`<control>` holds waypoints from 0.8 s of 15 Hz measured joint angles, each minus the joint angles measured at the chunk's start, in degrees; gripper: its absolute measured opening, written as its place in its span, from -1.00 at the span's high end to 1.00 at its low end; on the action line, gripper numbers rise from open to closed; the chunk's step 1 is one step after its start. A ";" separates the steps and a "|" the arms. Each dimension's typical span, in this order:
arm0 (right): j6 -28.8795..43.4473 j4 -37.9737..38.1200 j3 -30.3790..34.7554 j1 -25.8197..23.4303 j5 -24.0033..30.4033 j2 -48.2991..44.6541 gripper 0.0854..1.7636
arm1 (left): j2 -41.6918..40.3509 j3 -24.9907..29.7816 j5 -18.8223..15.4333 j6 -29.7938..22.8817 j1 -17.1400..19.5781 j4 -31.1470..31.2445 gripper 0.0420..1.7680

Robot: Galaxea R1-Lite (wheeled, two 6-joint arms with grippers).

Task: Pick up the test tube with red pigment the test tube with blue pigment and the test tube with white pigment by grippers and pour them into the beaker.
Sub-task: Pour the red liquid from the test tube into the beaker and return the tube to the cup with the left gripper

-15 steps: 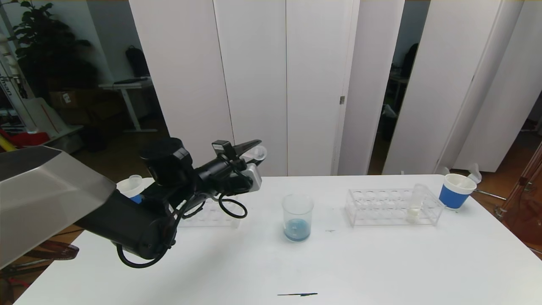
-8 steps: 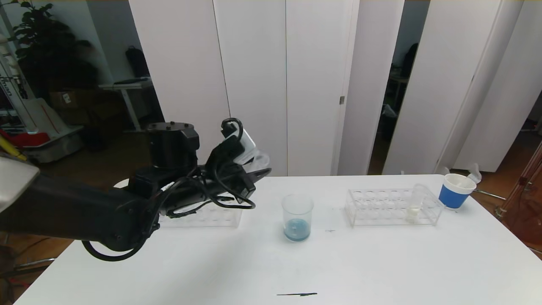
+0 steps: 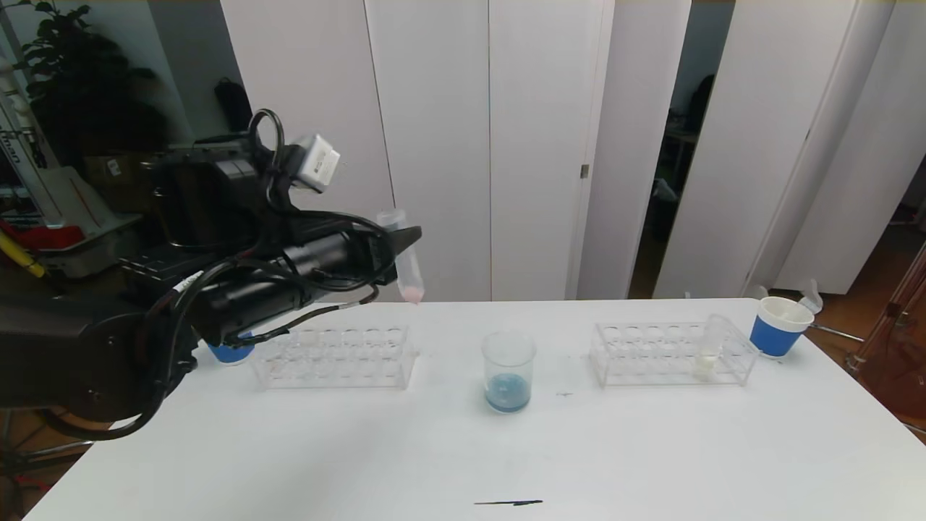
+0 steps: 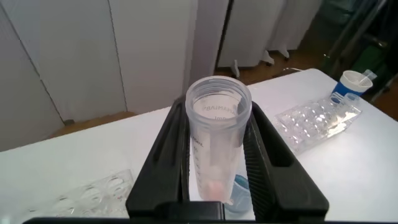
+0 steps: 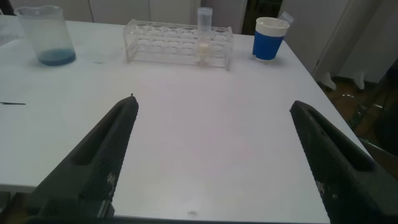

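— One colour shows already: the beaker (image 3: 508, 370) at the middle of the worktop (image 3: 463, 449) has a blue pool at its bottom and nothing else that I can make out.

— And the tube in the air?

— That one is in the left gripper (image 3: 406, 242), whose fingers are clamped on its upper part. It hangs roughly upright, mouth up, above the far edge of the worktop, to the left of the beaker and well apart from it. There is a small pinkish dab at its round base, so I take it for the test tube with red pigment (image 3: 407, 255). The left wrist view looks straight down its open mouth (image 4: 218, 106), between the two black fingers (image 4: 166, 149).

— Poured or not?

— I judge so; only a residue sits at the bottom and the tube is no longer tipped. It is now being carried away from the beaker.

— What about white?

— The test tube with white pigment (image 3: 710, 346) stands in the right-hand rack (image 3: 651, 354), near the blue paper cup (image 3: 778, 325), untouched. The right gripper (image 5: 211, 149) hovers low over the near right part of the worktop, fingers spread wide and empty.

— So how far along?

— Roughly two thirds done: blue and red look poured, white is left. The left-hand rack (image 3: 336, 356) looks empty.
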 joint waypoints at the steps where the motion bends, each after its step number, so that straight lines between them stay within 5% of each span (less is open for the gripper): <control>1: 0.00 0.00 0.00 0.00 -0.02 0.00 -0.98 | -0.48 -0.60 4.82 -2.51 0.20 0.94 0.36; 6: 0.00 0.02 0.00 0.00 -0.06 0.00 -0.98 | 0.71 -4.71 37.04 -3.47 2.29 3.28 0.36; 9: 0.00 0.00 0.00 0.00 -0.02 0.00 -0.98 | 3.66 -7.58 54.92 0.80 6.10 1.51 0.36; 12: 0.00 0.02 0.00 0.00 -0.02 0.00 -0.98 | 6.66 -8.22 57.76 3.85 11.80 -5.05 0.36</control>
